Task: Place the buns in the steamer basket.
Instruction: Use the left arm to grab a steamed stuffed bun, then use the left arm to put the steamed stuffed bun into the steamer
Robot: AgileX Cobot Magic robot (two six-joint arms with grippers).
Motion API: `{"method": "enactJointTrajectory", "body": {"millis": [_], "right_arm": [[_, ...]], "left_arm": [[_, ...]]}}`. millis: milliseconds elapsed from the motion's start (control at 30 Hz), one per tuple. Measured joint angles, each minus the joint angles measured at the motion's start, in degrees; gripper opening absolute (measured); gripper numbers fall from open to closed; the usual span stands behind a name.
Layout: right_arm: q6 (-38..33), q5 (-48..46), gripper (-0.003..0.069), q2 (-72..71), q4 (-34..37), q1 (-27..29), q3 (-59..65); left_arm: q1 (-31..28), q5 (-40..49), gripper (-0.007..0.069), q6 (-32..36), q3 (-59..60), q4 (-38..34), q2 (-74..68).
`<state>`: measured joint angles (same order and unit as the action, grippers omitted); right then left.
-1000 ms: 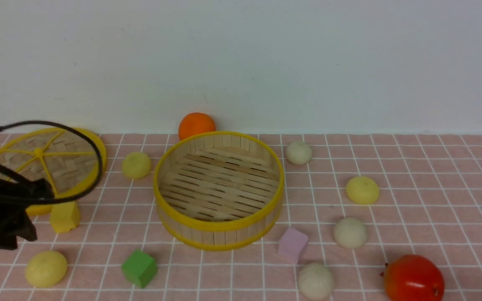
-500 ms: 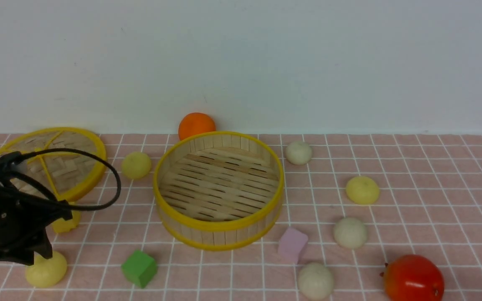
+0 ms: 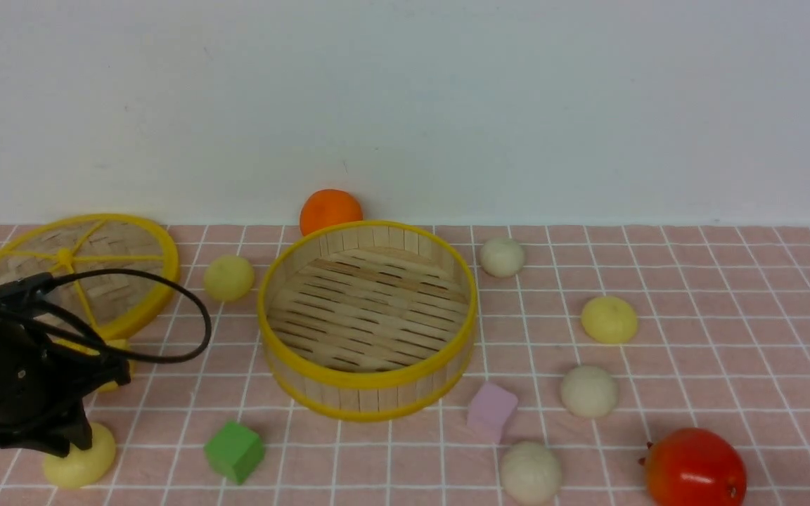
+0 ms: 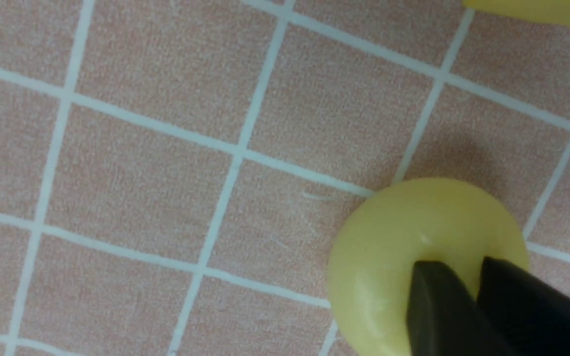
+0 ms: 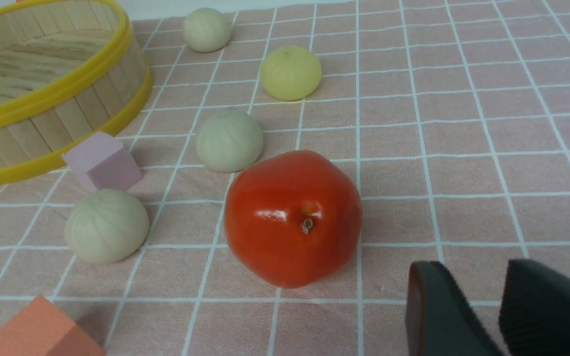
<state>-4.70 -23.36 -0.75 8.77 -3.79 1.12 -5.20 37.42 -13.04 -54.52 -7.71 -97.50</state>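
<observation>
The steamer basket [image 3: 370, 393] stands mid-table with no bun in it, to the right of and beyond the left gripper [image 4: 470, 277]. That gripper sits right on top of the near-left pale yellow bun [image 3: 88, 460], its fingertips touching the dome. Whether they pinch it I cannot tell, as the arm hides the bun's top and the wrist view crops the fingers. The right gripper [image 5: 498, 306] hangs far off, jaws apart and holding nothing.

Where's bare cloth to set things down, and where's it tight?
Free: cloth right of the far-right yellow bun, out to the edge; strip between green cube and pink cube. Tight: pink cube, off-white buns, tomato; left pincer on near-left bun.
</observation>
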Motion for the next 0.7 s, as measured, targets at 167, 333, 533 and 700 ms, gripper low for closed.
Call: {"method": "enactJointTrajectory", "body": {"millis": [167,333,533,700], "right_arm": [[0.0,0.0,0.0241,0.0,0.0,0.0,0.0],[0.0,0.0,0.0241,0.0,0.0,0.0,0.0],[0.0,0.0,0.0241,0.0,0.0,0.0,0.0],[0.0,0.0,0.0241,0.0,0.0,0.0,0.0]], "left_arm": [[0.0,5.1,0.0013,0.3,-3.5,0.0,0.0],[0.6,12.5,0.0013,5.0,-10.8,-7.1,2.7],[9.5,11.5,0.0013,10.1,-17.5,-17.9,7.1],[17.5,6.2,0.0013,10.5,-21.1,-19.2,3.6]]}}
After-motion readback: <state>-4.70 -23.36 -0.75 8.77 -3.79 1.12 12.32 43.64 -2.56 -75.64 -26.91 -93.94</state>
